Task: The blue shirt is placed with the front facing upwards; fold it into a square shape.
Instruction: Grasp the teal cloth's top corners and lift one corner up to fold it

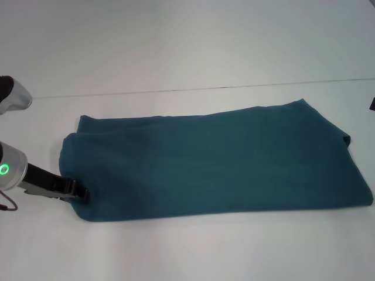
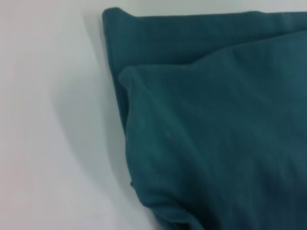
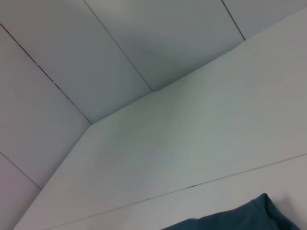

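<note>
Blue shirt (image 1: 217,164) folded long, plain side up; left hand (image 1: 79,193) at its near-left corner.

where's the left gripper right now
In the head view, the left gripper sits low on the left, at the near-left corner of the folded blue shirt on the white table.

A corner of the blue shirt (image 3: 249,216) pokes into the right wrist view at the frame's edge, lying on the white table (image 3: 192,143). A thin dark seam crosses the surface just beside it. Beyond the table rises a pale panelled wall (image 3: 120,43).
</note>
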`<state>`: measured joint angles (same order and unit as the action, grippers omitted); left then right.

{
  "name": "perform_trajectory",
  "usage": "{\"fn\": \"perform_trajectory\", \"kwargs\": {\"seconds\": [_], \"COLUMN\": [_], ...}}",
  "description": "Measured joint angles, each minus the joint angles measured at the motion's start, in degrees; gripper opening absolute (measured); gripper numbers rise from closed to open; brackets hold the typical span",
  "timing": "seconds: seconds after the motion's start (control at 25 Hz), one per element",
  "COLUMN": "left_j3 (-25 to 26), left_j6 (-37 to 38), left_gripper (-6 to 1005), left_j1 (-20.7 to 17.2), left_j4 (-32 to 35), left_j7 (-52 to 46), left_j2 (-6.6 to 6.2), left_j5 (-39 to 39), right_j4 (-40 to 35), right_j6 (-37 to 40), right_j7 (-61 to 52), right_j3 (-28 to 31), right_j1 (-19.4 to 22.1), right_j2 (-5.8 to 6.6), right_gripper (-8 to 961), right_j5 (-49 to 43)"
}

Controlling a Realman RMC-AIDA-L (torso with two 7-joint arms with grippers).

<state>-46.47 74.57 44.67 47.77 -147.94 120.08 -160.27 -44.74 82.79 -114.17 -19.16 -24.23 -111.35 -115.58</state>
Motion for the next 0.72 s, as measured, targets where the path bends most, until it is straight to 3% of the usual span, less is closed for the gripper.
{"fn": "perform_trajectory", "kwargs": {"seconds": [0.72], "left_j3": [0.5], "left_j6": [-1.0], "left_gripper": [64], "left_j1": [-1.3], "left_j4": [0.7], "left_j7": [-0.1], "left_j2": [-0.27], "left_j5": [-0.3], "right_j4": [0.1], "right_j6": [-0.5], "right_j7": [0.4], "right_j3": [0.0], "right_j1": [0.0], "right_j2": [-0.40], "right_gripper": [899], "right_j5": [0.0]}}
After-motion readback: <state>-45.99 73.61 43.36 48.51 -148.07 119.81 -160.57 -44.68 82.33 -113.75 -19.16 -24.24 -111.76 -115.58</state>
